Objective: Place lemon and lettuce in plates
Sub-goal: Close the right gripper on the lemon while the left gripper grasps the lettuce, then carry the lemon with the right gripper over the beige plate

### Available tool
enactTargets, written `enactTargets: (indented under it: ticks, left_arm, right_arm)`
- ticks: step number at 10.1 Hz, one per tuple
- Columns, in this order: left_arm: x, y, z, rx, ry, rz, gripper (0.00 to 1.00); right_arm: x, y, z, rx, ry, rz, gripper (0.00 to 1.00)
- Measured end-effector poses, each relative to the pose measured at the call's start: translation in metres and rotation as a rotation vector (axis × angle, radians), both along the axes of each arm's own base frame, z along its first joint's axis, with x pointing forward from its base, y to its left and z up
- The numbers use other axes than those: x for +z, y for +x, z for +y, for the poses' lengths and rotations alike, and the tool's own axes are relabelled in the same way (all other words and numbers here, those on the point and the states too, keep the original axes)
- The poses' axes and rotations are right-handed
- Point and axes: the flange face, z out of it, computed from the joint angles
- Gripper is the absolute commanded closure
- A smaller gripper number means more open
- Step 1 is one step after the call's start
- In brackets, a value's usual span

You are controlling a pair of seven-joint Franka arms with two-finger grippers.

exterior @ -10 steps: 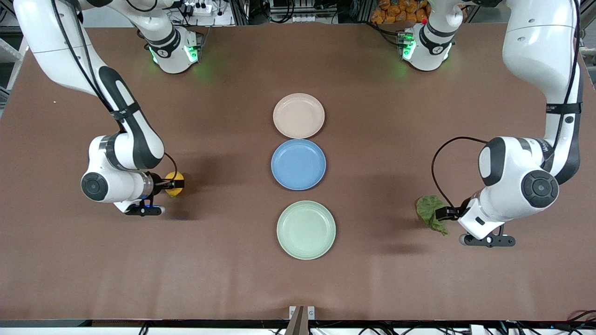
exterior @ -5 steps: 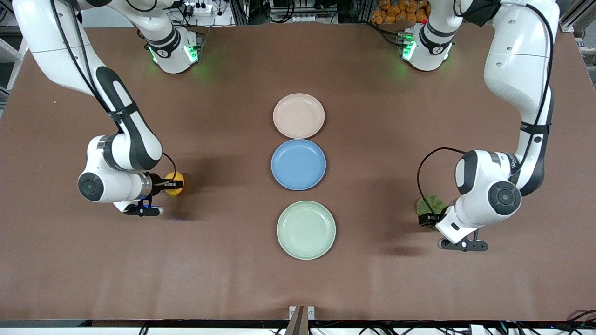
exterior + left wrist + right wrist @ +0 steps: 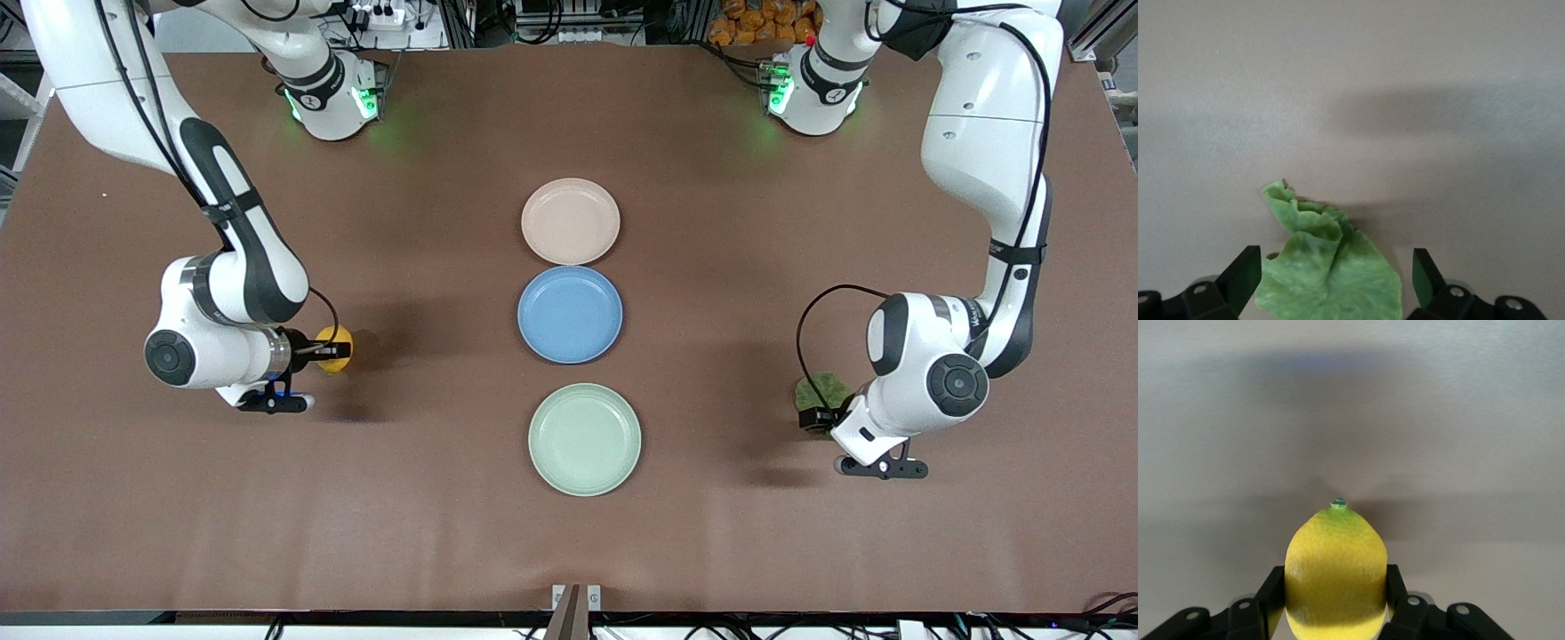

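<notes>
Brown covers the bench point(image 3: 444, 533) from end to end, and three plates lie in a row down its middle: the beige-pink plate point(image 3: 570, 220) closest to the robots' bases, the blue plate point(image 3: 570, 314) touching it on the camera side, and the mint green plate point(image 3: 584, 438) nearest the front camera, a little apart from the blue one; all three are bare. Toward the right arm's end of the bench, the right hand point(image 3: 331, 350) pinches the lemon point(image 3: 336, 348) from both sides; in the right wrist view the lemon point(image 3: 1336, 573) sits between the dark fingers point(image 3: 1271, 593) with its green-tipped end pointing away from the wrist, its shadow falling on the bench below. Toward the left arm's end, the left hand point(image 3: 813, 418) is down at the lettuce point(image 3: 822, 389), which lies well apart from the mint green plate; in the left wrist view the fingers point(image 3: 1243, 270) are spread, one to each side of the crumpled leaf point(image 3: 1328, 273), neither pressing it; the leaf lies on the bench.
</notes>
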Motion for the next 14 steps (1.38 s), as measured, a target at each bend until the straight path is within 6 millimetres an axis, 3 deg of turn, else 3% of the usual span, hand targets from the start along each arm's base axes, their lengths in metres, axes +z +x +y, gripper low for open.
enactTargets:
  ticks: [4, 7, 9, 11, 14]
  left_arm:
    - [-0.025, -0.012, 0.023, 0.030, 0.006, 0.054, 0.00]
    - [-0.031, -0.013, 0.027, 0.035, 0.007, 0.061, 0.00]
    - [-0.040, -0.014, 0.024, 0.031, 0.005, 0.056, 0.51]
    - [-0.044, -0.013, 0.015, 0.016, 0.005, 0.045, 1.00]
    - [-0.036, -0.011, 0.006, 0.005, 0.001, 0.030, 1.00]
  right_arm:
    - [0.058, -0.016, 0.064, -0.009, 0.127, 0.059, 1.00]
    - [0.076, -0.039, 0.157, -0.043, 0.085, 0.062, 1.00]
    - [0.081, -0.069, 0.235, -0.084, 0.044, 0.053, 1.00]
    - [0.084, -0.103, 0.297, -0.112, 0.011, 0.051, 1.00]
    - [0.080, -0.161, 0.372, -0.131, -0.027, 0.045, 1.00]
